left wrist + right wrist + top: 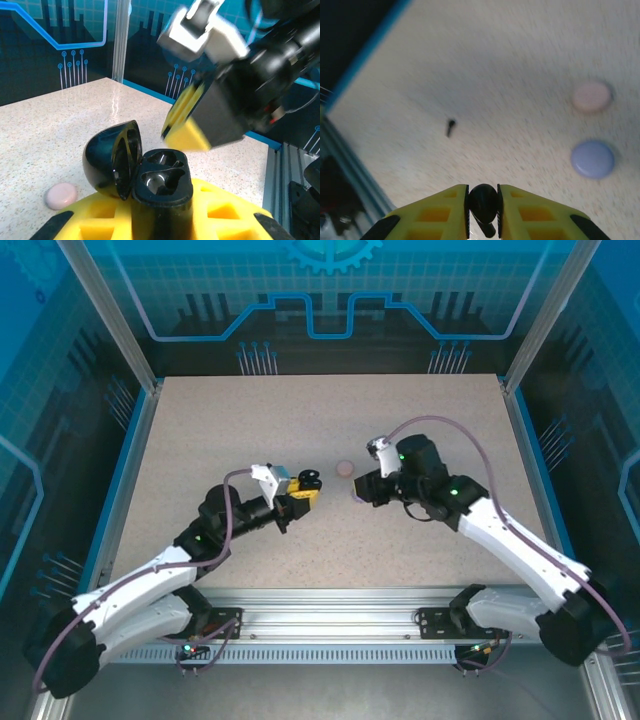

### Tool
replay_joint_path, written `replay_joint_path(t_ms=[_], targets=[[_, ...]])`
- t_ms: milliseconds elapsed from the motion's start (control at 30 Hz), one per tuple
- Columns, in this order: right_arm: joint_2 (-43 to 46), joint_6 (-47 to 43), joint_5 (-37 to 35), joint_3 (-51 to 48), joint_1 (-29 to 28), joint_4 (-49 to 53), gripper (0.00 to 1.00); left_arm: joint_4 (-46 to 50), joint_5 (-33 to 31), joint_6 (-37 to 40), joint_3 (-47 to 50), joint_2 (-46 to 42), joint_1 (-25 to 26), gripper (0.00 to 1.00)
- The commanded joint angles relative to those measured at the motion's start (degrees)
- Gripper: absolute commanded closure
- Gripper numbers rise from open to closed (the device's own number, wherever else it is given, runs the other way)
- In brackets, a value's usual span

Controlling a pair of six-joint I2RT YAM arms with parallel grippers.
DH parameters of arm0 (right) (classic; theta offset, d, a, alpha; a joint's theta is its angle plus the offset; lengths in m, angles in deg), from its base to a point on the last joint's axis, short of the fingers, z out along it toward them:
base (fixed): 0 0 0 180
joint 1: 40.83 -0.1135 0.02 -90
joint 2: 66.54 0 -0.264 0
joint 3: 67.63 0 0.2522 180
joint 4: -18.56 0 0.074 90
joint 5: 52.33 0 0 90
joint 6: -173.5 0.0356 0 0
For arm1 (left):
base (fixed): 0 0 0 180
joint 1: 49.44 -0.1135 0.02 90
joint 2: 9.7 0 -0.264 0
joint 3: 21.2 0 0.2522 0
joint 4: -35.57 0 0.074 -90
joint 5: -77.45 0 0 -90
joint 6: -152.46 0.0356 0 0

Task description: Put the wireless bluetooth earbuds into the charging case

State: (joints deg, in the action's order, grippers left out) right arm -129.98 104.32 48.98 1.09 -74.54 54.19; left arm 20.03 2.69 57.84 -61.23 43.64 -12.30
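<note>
Right gripper (483, 190) clamped on a black earbud (483, 202); the bud is pinched between the yellow fingers (440, 216), clear of the table (495, 60). Second black earbud (450, 127) lies loose on the table at 11 o'clock from the tips, well apart. Pink case (591, 96) at 1 o'clock, lid shut. Lilac case (592, 158) at 2 o'clock, lid shut, near the pink one but not touching.

Left gripper (161, 210) closed around the black charging case (161, 176), holding it upright. Lid (111, 162) swung open toward 9 o'clock; both wells bare. One of the right gripper's yellow fingers hangs near, at 1 o'clock from the case. From above, the two grippers face each other mid-table, close but apart, with the pink case at 12 o'clock from the gap.
</note>
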Motion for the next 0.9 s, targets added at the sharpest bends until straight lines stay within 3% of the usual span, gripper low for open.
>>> replay_joint_path(t_ms=[0,300,867], targets=[[4.7,2.3,5.5,-0.9,0.8,-7.1,0.79,-10.1,0.4,-1.4,-0.3,3.8,1.2,1.00],[10.1,5.8,9.1,0.0,0.6,-13.2,0.78,-21.0,-0.5,-1.8,-3.8,13.6,3.8,1.00],[10.1,5.2,4.4,-6.7,-5.2,-26.2,0.78,-25.4,-0.3,-0.8,-4.9,16.0,6.1,1.00]])
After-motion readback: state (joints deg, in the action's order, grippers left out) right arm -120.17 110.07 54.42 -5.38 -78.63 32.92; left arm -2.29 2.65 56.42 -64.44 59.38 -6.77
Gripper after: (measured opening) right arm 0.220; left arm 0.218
